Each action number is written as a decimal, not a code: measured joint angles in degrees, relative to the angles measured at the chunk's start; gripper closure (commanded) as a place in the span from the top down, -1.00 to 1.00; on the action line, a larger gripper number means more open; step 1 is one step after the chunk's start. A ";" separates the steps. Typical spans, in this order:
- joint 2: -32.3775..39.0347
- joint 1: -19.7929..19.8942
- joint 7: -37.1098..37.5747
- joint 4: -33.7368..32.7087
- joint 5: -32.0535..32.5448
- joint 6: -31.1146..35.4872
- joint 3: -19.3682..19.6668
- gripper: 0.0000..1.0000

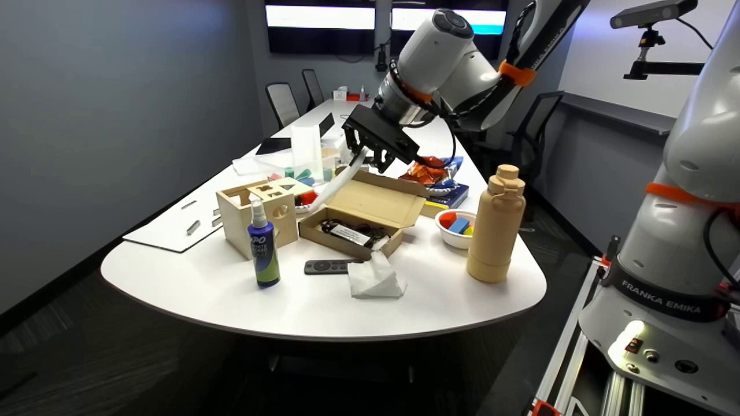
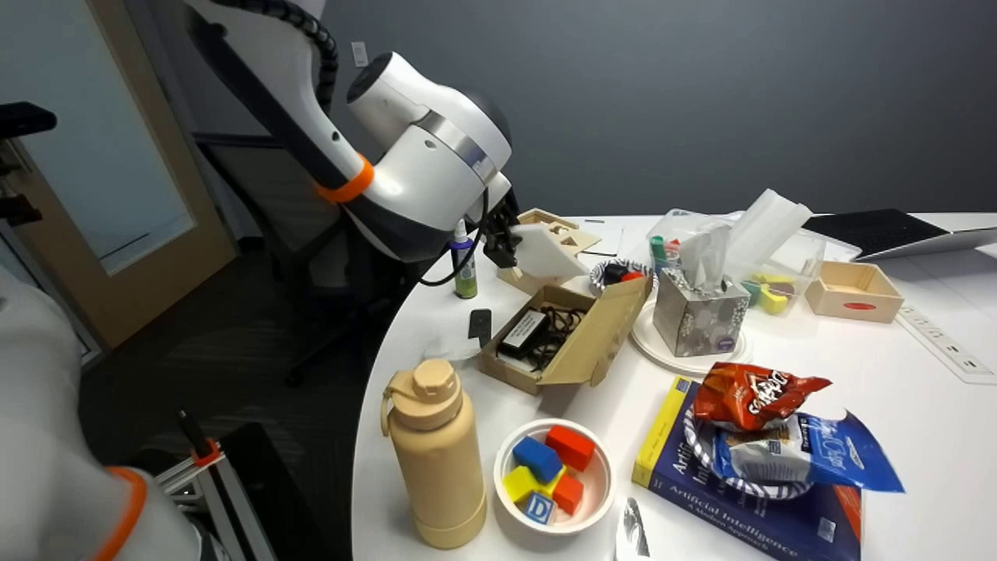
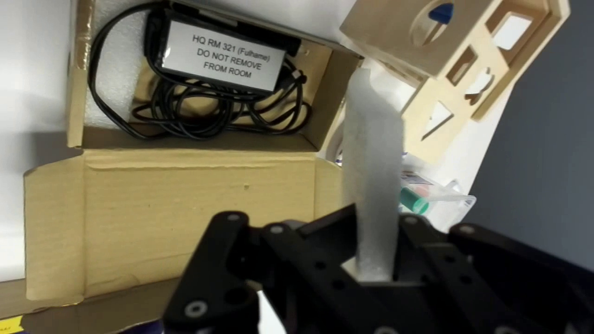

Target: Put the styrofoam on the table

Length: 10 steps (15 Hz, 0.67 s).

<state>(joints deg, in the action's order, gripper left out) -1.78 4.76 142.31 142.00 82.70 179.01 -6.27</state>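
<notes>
Styrofoam (image 3: 373,153): held over the table (image 1: 324,309), pointing to twelve o'clock in the wrist view
Gripper (image 3: 378,236): clamped on the styrofoam
Cardboard box (image 3: 199,192): lid back, nine o'clock from the styrofoam
Wooden box (image 3: 429,60): one o'clock

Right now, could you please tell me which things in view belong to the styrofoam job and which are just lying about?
Part of the job:
styrofoam
gripper, shut on it
table, where it should go

Just lying about:
open cardboard box
spray bottle
remote
peach water bottle
white bowl of toy blocks
wooden shape box
tissue box
</notes>
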 measured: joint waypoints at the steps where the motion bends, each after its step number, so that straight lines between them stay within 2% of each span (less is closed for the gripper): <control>1: -1.54 -0.15 -0.54 0.53 -0.73 0.60 -0.24 -0.96; 10: -8.76 -4.71 -7.67 5.16 -8.68 4.26 -0.91 -0.96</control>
<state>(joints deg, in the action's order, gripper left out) -10.54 0.05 134.64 147.16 74.02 183.28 -7.18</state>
